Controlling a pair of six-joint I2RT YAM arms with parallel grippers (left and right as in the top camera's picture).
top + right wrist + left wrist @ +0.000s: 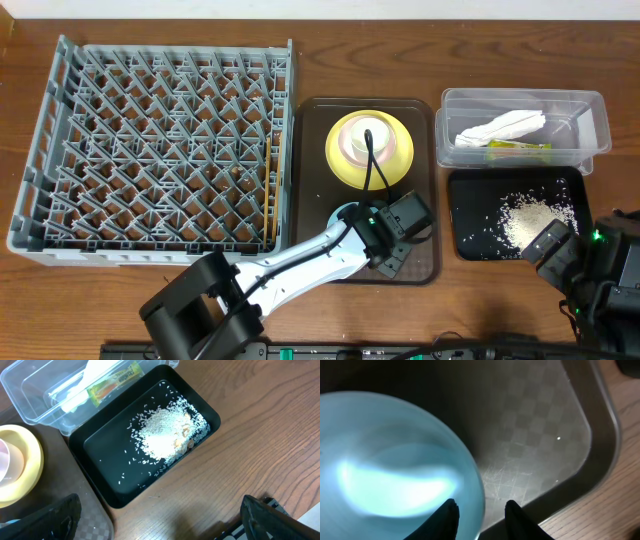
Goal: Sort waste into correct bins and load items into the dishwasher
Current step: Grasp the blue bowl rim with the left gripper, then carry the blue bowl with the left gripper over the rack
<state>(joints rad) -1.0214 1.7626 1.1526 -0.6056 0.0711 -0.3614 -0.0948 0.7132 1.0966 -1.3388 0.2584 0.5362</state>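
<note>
A light blue bowl (390, 465) sits on the brown tray (420, 120), mostly hidden under my left arm in the overhead view (347, 212). My left gripper (481, 505) straddles the bowl's rim, one finger inside and one outside, with a small gap showing on each side. A yellow plate (345, 165) with a pale pinkish bowl (358, 143) on it stands further back on the tray. The grey dish rack (150, 150) fills the left. My right gripper (160, 520) hangs wide open over bare wood beside the black tray (100, 460) of rice scraps (162, 435).
The clear tub (590, 125) at the back right holds a white wrapper (500, 127) and an orange-green packet (112, 382). Two thin wooden sticks (271, 200) appear to lie along the rack's right side. The tray's raised edge (600, 435) runs close to my left fingers.
</note>
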